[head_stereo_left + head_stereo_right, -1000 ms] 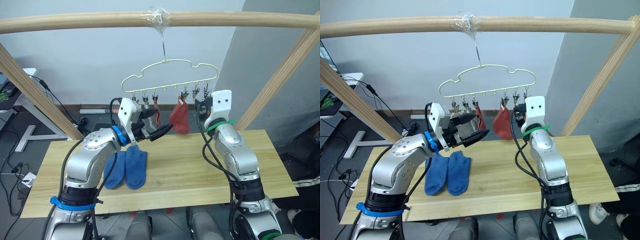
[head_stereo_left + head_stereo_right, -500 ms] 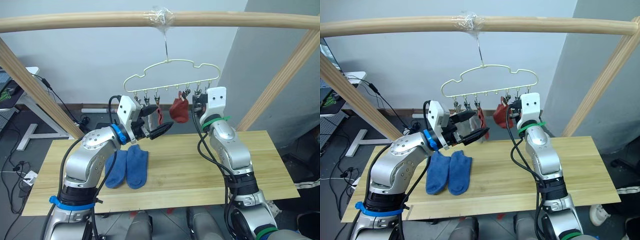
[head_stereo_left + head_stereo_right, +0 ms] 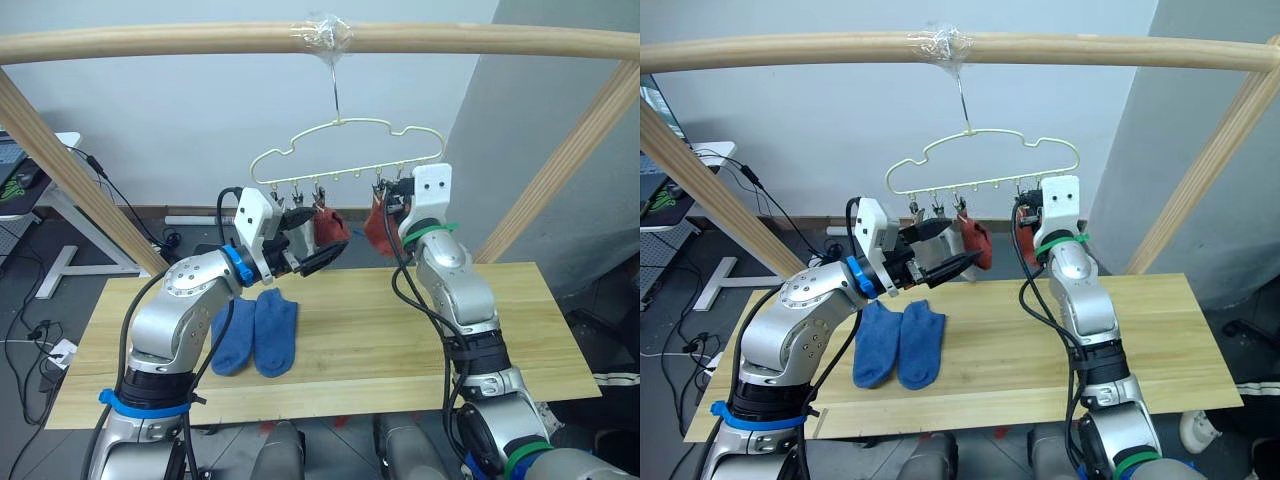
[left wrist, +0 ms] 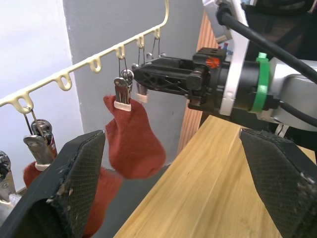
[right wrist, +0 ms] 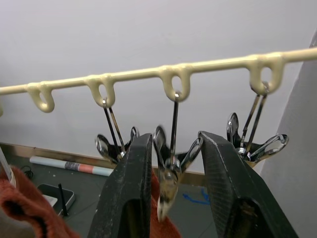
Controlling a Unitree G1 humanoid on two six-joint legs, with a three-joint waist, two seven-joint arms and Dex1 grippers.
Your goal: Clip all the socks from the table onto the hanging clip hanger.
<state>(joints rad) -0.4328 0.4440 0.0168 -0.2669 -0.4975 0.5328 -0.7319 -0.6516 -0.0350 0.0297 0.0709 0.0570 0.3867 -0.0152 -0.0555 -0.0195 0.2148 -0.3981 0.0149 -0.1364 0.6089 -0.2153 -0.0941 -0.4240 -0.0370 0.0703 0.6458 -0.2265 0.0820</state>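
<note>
Right end effector [image 5: 173, 198] fingers spread around a hanger clip [image 5: 171, 171], left end effector [image 4: 173, 198] wide open, blue socks [image 3: 255, 335] mid-table [image 3: 400, 340]

The two head views look forward and down from above the arms, taking in the table [image 3: 400, 340], the clip hanger [image 3: 345, 150] and the wooden pole frame [image 3: 150, 40]; they share almost the whole scene, slightly offset sideways. The left wrist view looks along the left gripper [image 4: 173, 183] at the hanger's clip row from close by, also catching the right gripper [image 4: 148, 77]. The right wrist view sits very near the clips [image 5: 171, 163], facing the wall.
</note>
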